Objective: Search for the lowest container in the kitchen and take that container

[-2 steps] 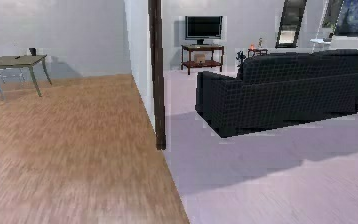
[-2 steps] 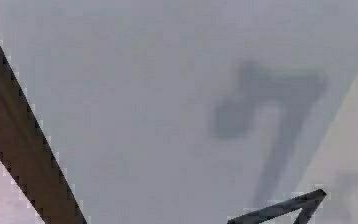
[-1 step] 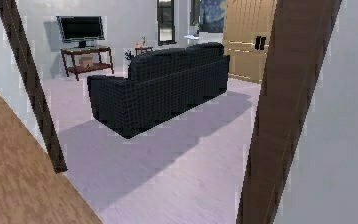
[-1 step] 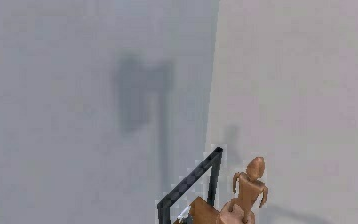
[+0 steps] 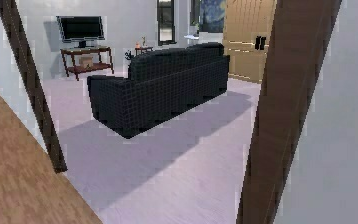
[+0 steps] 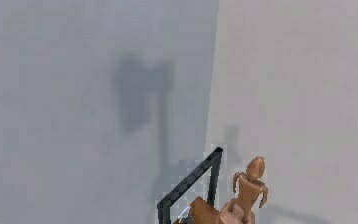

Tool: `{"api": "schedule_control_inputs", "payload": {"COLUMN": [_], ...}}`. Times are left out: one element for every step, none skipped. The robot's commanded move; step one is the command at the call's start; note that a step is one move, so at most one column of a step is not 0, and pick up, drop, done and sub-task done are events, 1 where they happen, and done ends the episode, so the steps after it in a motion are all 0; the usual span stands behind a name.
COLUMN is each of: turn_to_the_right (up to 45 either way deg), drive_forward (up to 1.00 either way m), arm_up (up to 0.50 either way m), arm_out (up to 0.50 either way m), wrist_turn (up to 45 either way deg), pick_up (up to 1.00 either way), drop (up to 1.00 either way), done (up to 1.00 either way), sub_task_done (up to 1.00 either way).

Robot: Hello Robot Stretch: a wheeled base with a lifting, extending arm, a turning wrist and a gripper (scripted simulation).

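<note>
The fingers: whether spread or pressed together, I cannot tell, nor which way the container lies from them. Ahead, through a door frame, stands a sofa, then a TV on a desk. This is a living room, so the kitchen probably lies elsewhere.

Pale grey wall covers most of the frame, meeting a lighter wall at a corner right of centre. At the bottom, right of centre, a small wooden figurine stands upright just beside a thin dark frame.
</note>
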Motion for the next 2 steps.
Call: {"api": "schedule_control_inputs", "payload": {"turn_to_the_right": [0.0,0.0], "drive_forward": [0.0,0.0], "arm_up": [0.0,0.0], "arm_out": [0.12,0.0], "wrist_turn": [0.0,45.0], "pick_up": [0.0,0.0], "drop": [0.0,0.0], "done": [0.0,0.0], "sub_task_done": [0.0,0.0]}}
